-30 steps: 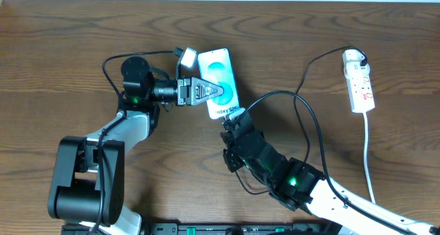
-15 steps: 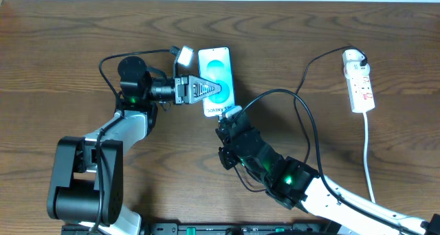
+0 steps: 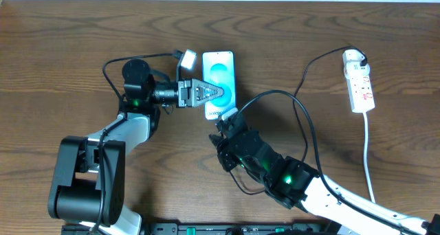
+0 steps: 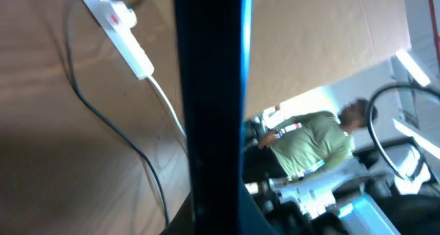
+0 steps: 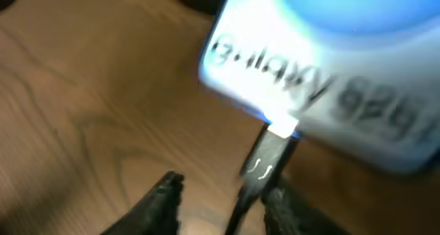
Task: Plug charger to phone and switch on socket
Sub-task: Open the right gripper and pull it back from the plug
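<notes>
my left gripper (image 3: 214, 92) has its fingers clamped together on the phone (image 3: 220, 64), mid-bench toward the far edge. right gripper (image 5: 221, 194) fingers stand apart either side of the charger (image 5: 267, 158) tip, which meets the phone's bottom edge. socket (image 3: 359, 84) lies near the far right corner.

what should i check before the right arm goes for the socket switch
1. Insertion: charger connector sits in the phone port, ok.
2. Right side: right end effector jaws apart around the cable, ok.
3. Hold: left end effector shut on the phone, ok.
4. Supply: charger plug looks pushed into the socket, ok.
5. Switch: on or off, cannot tell.
6. Path: cable loops lie toward the socket, may snag, not ok.
</notes>
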Controlling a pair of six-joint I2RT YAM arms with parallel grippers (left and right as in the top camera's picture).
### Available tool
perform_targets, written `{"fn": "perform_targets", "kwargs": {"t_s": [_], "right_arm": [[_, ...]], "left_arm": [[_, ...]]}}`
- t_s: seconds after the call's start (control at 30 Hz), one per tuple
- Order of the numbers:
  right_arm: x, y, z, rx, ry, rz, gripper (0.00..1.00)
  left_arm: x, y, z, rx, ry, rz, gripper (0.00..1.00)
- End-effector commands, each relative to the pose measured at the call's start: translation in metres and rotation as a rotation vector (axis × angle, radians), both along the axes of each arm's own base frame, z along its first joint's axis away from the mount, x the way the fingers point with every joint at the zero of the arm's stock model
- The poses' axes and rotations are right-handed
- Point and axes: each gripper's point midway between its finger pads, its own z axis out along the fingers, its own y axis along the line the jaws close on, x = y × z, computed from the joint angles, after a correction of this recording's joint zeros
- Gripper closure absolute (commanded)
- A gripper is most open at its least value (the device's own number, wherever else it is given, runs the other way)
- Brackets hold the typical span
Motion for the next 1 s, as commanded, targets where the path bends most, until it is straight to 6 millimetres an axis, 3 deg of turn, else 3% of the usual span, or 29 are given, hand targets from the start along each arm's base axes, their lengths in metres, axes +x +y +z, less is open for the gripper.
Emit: {"fn": "perform_targets", "kwargs": {"t_s": [0.0, 0.17, 0.3, 0.47, 0.7, 0.97], "right_arm": [[0.007, -0.003, 0.022, 0.058, 0.006, -0.065, 0.52], [-0.001, -0.015, 0.034, 0.105, 0.047, -0.105, 0.25], [-0.006, -0.029, 0.065, 0.167, 0.000, -0.118, 0.01], [-0.007, -0.074, 0.103, 0.210, -0.098, -0.236, 0.01], [-0.013, -0.136, 0.122, 0.185, -0.188, -0.412, 0.01], [-0.016, -0.141, 0.113, 0.173, -0.150, -0.433, 0.01]], "left_arm": [[-0.017, -0.005, -0.001, -0.003, -0.022, -0.084, 0.93], [-0.008, -0.005, -0.001, 0.000, 0.011, -0.027, 0.93], [0.006, -0.005, -0.002, 0.002, 0.055, 0.056, 0.92], [0.023, -0.004, -0.005, 0.004, 0.109, 0.157, 0.92], [0.037, -0.021, -0.044, 0.116, 0.183, 0.294, 0.93], [0.027, -0.050, -0.073, 0.246, 0.110, 0.324, 0.93]]}}
